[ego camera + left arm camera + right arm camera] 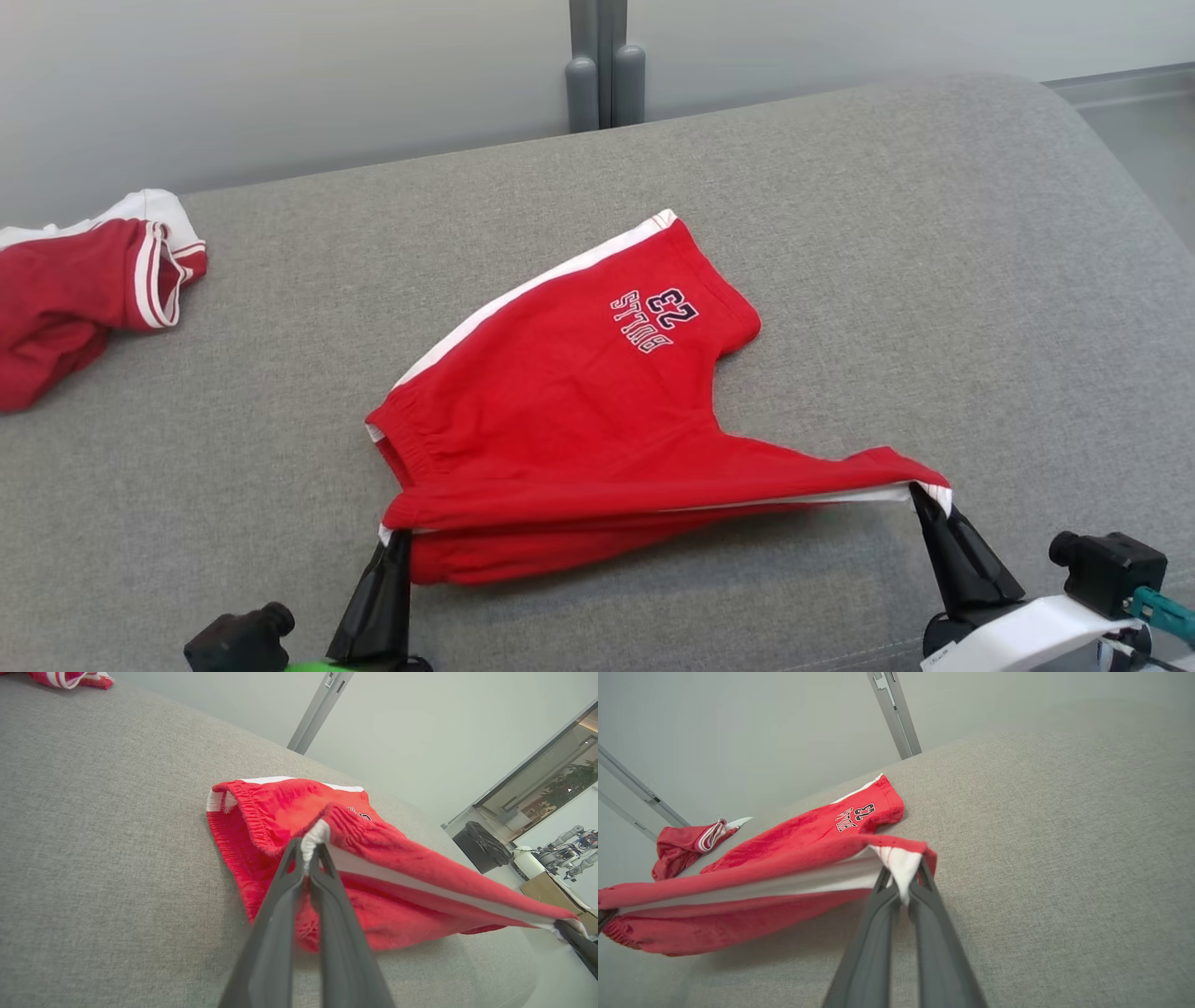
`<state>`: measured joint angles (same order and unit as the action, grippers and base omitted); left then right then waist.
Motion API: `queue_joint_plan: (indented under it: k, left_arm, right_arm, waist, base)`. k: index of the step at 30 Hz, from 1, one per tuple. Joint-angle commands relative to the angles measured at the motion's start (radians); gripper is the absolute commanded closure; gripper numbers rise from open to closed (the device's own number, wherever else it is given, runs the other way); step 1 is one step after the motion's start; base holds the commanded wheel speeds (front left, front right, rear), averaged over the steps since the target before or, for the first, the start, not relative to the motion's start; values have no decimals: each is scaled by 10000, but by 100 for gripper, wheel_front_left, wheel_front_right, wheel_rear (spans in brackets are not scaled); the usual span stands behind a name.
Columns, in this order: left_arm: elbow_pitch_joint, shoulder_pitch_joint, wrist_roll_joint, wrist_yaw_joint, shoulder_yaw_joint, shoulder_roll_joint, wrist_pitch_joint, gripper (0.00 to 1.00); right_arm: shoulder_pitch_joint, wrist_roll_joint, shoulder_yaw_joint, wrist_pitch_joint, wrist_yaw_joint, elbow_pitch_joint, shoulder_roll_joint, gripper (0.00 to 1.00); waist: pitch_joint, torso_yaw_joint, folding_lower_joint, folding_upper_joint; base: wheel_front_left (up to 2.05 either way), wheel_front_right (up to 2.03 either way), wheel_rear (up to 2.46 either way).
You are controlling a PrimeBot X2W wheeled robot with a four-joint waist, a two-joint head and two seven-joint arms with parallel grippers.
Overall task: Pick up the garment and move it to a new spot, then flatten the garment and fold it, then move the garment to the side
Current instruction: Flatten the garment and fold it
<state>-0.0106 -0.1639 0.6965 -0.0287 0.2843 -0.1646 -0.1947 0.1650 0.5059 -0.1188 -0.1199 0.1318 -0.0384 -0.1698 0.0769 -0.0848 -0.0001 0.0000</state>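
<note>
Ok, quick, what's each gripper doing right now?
Left gripper: shut on the red shorts, at a white-striped corner.
Right gripper: shut on the red shorts, at the other striped corner.

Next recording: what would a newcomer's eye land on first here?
The red shorts printed 23, midway across the grey cushion, have their near edge lifted and pulled taut between the left gripper at the waistband corner and the right gripper at the leg hem. Next comes a second red-and-white garment, crumpled at the cushion's far left.
</note>
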Motion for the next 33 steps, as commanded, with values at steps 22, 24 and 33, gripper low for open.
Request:
queue_joint_plan:
  k: [22, 24, 33]
  left_arm:
    - [-3932, 4200, 1100, -164, 291, 1017, 74, 100]
    - [-4270, 4558, 1319, -107, 295, 1053, 54, 100]
    - [-5454, 6212, 1775, 267, 1014, 1117, -129, 100]
  right_arm:
    - [-4906, 828, -701, 1372, -20, 3484, -1225, 100]
    - [-5496, 924, -915, 1518, -20, 3855, -1340, 100]
    - [-7986, 1592, -1764, 2043, -20, 5688, -1729, 100]
  waist:
    - [976, 1432, 1, 0]
    - [1138, 1552, 1, 0]
    - [1965, 2024, 1, 0]
  base:
    - [0, 0, 0]
    - [0, 0, 0]
    - [0, 0, 0]
